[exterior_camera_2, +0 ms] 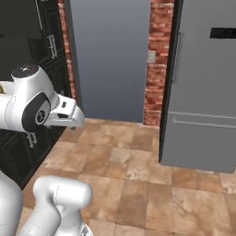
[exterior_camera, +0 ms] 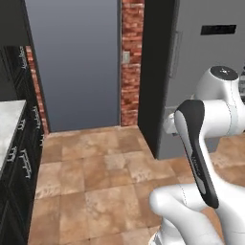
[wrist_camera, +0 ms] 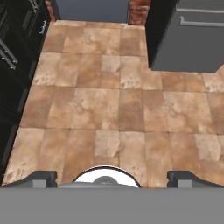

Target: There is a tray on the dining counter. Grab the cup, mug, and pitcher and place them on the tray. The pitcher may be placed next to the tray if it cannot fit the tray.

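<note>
Pincer (wrist_camera: 112,178) spread wide over tiled floor (wrist_camera: 109,105).

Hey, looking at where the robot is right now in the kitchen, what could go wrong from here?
1. The open gripper holds nothing and faces bare tiled floor, so a long drive probably lies ahead.
2. The dark cabinets on one side and the grey fridge on the other leave a narrow passage; a turning base or the folded arm might clip their handles.
3. The brick pillar beside the fridge is another possible snag.
</note>
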